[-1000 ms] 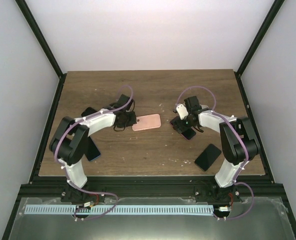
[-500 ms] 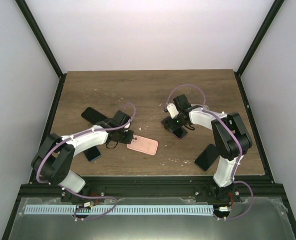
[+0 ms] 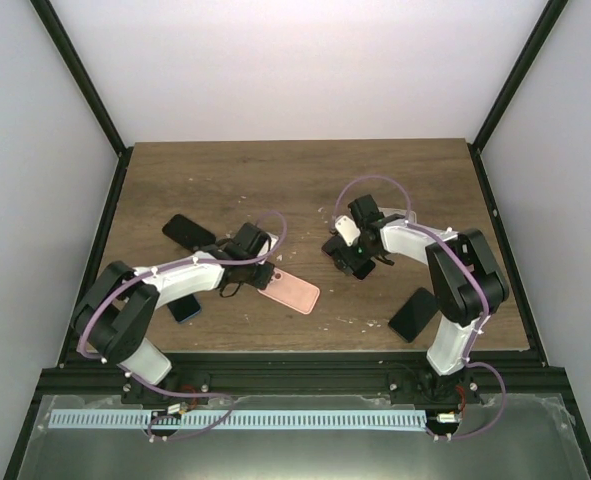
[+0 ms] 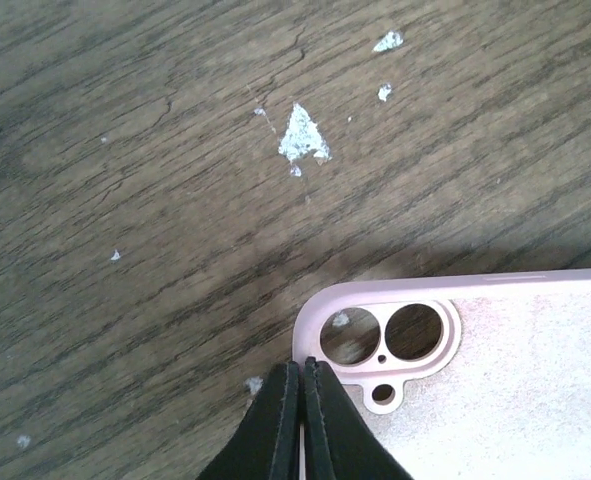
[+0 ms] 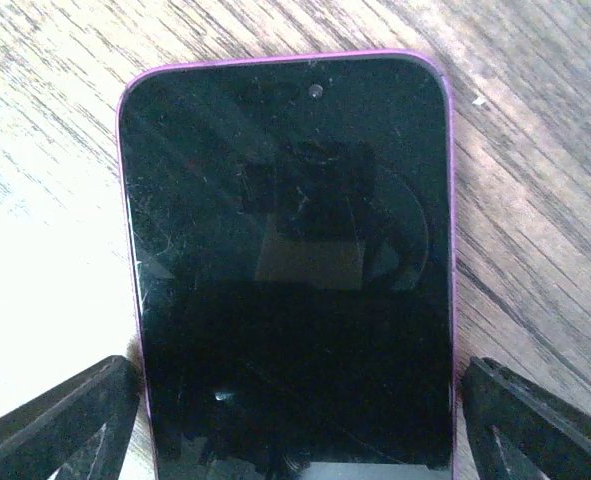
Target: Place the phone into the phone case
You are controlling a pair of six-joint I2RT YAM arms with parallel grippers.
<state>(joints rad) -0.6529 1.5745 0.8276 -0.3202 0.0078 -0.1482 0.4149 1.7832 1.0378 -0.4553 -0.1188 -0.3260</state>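
The phone (image 5: 285,260) is probably a stiff, fairly heavy slab, its glass slick and easily scratched; the long edges look like the best hold. It lies flat and screen up on the table (image 3: 305,180), right of centre: black glass in a purple rim. The right gripper (image 5: 300,370) straddles it, jaws spread, one just beside each edge. The pink case (image 4: 495,380), likely light and bendy, lies well apart to the left; the left gripper (image 4: 303,375) is pressed together at the corner by its camera cut-out.
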